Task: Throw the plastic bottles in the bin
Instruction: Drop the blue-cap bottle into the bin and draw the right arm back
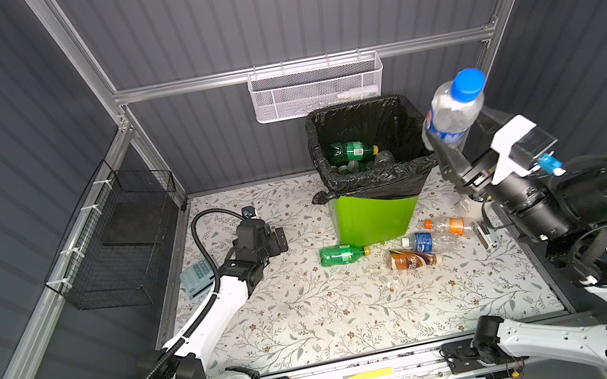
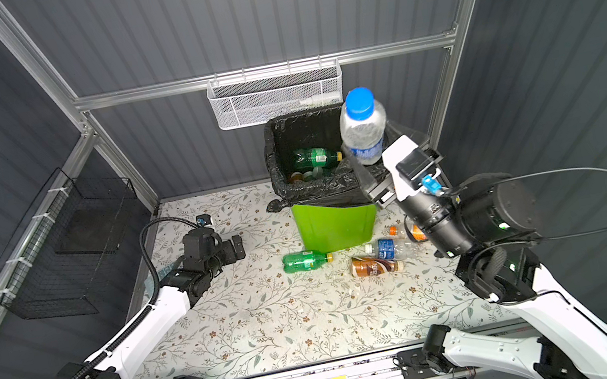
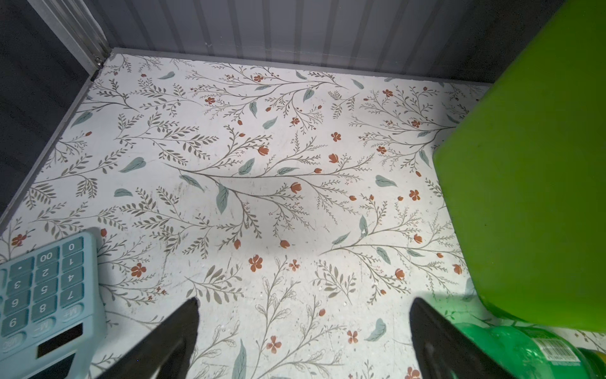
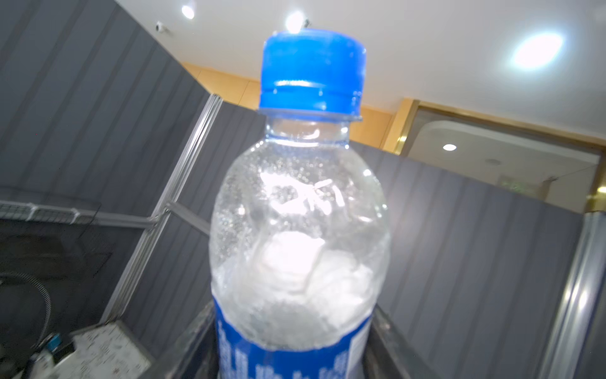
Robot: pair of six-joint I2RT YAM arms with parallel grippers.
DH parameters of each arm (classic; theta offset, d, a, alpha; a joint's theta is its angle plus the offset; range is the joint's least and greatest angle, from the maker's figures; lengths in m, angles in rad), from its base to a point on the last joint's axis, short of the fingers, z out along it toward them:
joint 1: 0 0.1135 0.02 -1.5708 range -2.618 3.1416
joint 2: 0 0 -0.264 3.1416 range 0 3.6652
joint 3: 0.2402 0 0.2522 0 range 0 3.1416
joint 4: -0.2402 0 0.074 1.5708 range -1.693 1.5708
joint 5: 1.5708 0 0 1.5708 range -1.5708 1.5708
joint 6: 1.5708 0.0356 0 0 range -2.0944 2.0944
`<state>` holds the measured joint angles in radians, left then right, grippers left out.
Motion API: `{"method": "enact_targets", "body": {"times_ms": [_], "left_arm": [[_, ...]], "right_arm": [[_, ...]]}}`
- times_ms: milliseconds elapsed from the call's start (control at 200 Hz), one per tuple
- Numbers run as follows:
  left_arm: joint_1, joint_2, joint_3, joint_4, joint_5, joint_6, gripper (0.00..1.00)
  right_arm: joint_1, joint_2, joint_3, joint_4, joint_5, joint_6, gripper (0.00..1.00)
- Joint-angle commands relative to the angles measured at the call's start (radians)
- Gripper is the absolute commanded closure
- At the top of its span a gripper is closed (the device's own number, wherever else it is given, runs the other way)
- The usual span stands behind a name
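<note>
On the left, a blue calculator [image 1: 197, 279] lies on the flowery table [image 1: 315, 315]. Beside it the left pincer [image 1: 279, 241] sits low, jaws wide apart, holding nothing. I think it waits its turn. The green bottle [image 1: 343, 254] lies just to its right, by the front of the green bin [image 1: 374, 216]. The bin has bottles inside [image 1: 354, 150]. The right pincer [image 1: 449, 150] is clamped on the blue-capped water bottle [image 1: 453, 113], cap up, high by the bin's right edge, likely ready to drop it in. Three more bottles [image 1: 427, 241] lie below.
</note>
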<state>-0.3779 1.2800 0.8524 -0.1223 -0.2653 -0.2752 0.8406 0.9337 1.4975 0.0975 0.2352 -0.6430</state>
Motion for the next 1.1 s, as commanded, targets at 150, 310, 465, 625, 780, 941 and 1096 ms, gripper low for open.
{"method": "enact_targets", "body": {"times_ms": [150,310,465,625,780,941,1096], "left_arm": [[-0.005,-0.011,-0.018,0.036,0.045,0.020,0.00],[-0.027,-0.047,-0.023,0.027,-0.001,0.062,0.00],[-0.105,-0.094,-0.031,0.029,-0.099,0.126,0.00],[-0.259,-0.101,-0.023,0.062,-0.225,0.220,0.00],[-0.451,-0.105,0.003,0.089,-0.373,0.349,0.00],[-0.673,-0.039,0.088,0.085,-0.502,0.487,0.00],[-0.852,0.140,0.216,0.070,-0.543,0.618,0.00]], "right_arm": [[-0.427,0.327,0.120,-0.279,-0.262,0.503,0.34],[-0.490,0.574,0.381,-0.686,-0.224,0.579,0.08],[-0.512,0.315,0.121,-0.255,-0.162,0.612,0.01],[-0.515,0.156,0.001,-0.202,-0.066,0.601,0.01],[-0.552,0.038,-0.154,-0.215,-0.004,0.613,0.01],[-0.628,-0.051,-0.288,-0.252,0.008,0.680,0.01],[-0.684,-0.104,-0.378,-0.280,0.014,0.729,0.01]]}}
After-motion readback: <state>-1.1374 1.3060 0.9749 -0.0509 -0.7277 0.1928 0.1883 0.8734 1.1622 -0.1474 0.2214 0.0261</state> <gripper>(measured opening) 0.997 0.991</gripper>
